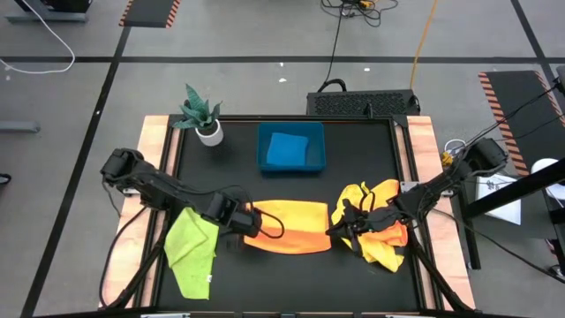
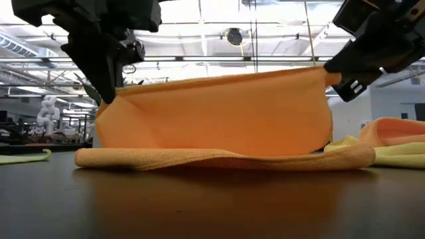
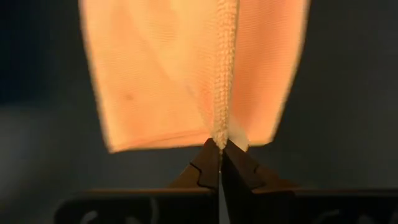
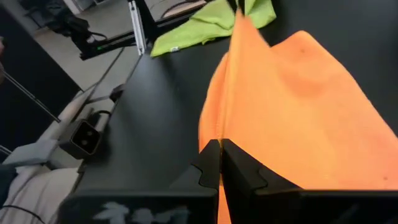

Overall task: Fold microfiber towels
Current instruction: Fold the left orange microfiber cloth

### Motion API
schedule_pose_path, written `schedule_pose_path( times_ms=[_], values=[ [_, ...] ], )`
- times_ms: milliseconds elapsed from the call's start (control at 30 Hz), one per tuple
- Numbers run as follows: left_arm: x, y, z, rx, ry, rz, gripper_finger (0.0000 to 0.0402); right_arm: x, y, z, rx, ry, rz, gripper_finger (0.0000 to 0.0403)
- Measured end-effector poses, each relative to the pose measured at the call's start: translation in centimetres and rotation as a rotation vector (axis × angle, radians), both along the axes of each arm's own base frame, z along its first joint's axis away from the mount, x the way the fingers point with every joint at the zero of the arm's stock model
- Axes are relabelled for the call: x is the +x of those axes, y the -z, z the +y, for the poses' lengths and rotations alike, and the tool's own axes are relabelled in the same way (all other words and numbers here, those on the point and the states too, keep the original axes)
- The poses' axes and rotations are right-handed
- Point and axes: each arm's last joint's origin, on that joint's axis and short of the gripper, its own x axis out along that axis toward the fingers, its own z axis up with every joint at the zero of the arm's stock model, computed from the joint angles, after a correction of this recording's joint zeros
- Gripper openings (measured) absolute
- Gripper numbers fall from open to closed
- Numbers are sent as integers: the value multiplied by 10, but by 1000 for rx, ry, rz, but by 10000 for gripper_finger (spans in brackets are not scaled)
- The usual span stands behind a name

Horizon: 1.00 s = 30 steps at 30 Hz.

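An orange microfiber towel (image 1: 291, 228) lies across the middle of the table. In the low view its upper part (image 2: 219, 116) stands raised between my two grippers. My left gripper (image 1: 253, 221) is shut on its left end, and my right gripper (image 1: 339, 226) is shut on its right end. A lime green towel (image 1: 190, 247) lies flat at the near left. A crumpled yellow towel (image 1: 381, 237) lies at the right under my right arm. A blue towel (image 1: 287, 150) sits in the blue tray (image 1: 263, 164). My left gripper pinches the orange towel's hemmed edge (image 3: 219, 132) at its upper left corner between its two fingers, coming steeply from above. My right gripper pinches the upper right corner (image 4: 222, 127) between its two fingers, reaching in nearly level from the table's right. The top edge (image 2: 219, 74) runs taut between both holds; the lower part (image 2: 219, 158) rests on the table.
A potted plant (image 1: 203, 117) stands at the far left, next to the tray. Wooden rails (image 1: 152, 168) border the black table top on both sides. Bare table shows along the near edge (image 1: 291, 283).
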Motion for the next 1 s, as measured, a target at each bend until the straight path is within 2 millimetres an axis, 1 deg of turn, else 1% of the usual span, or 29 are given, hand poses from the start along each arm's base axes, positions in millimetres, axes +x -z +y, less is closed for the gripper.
schedule_pose_path(
  times_ms=[133,267,400,567,700,833,900,1000],
  values=[
    [0,-16,2,79,-14,14,4,1,2,0,-2,-8,8,0],
    [3,-23,-2,57,27,-14,8,0,2,1,-22,-27,12,0],
    [1,-16,-9,39,84,-23,7,-1,4,1,-24,-33,34,0],
    [-1,-13,-14,36,70,-23,8,-1,9,1,-2,-40,78,0],
    [-1,-14,-21,7,92,-49,18,0,18,3,10,-77,129,0],
    [-2,-13,-28,-20,111,-55,17,2,28,5,23,-83,174,0],
    [0,-10,-32,-39,119,-57,17,3,31,7,29,-103,182,4],
    [1,-7,-38,-64,127,-55,24,4,33,10,49,-139,172,22]
  ],
)
